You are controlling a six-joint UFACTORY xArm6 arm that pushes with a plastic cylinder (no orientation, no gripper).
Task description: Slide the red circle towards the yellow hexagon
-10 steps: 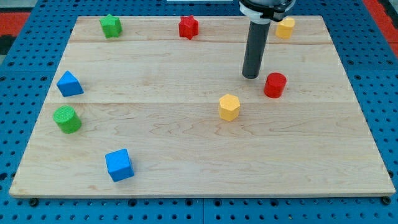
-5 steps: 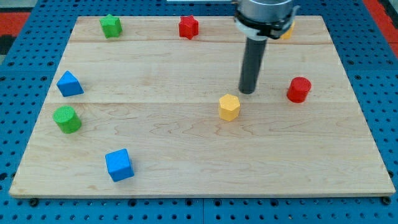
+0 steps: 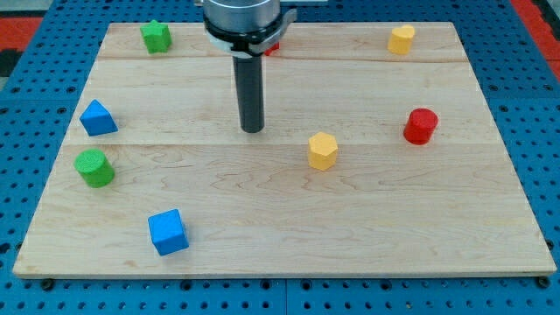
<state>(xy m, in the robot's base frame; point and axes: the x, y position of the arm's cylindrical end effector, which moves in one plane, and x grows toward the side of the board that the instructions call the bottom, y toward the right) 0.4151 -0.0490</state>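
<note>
On the board (image 3: pixel 262 219), red circle (image 3: pixel 421 125) well right of my tip (image 3: pixel 253 130).

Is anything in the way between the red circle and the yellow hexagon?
No. The board between the red circle and the yellow hexagon looks bare. My tip sits further to the view's left, beyond the hexagon.

A pale wooden board (image 3: pixel 280 219) lies on a blue pegboard surface (image 3: pixel 26 157). Far left on the board sits a green star (image 3: pixel 156 36); far right, a yellow block (image 3: pixel 402 39). A blue triangular block (image 3: pixel 97 117) and green cylinder (image 3: pixel 94 167) stand at the left edge, a blue cube (image 3: pixel 167 232) near left. The yellow hexagon (image 3: pixel 322 150) sits near the middle, the red circle (image 3: pixel 421 126) well apart to its right.
</note>
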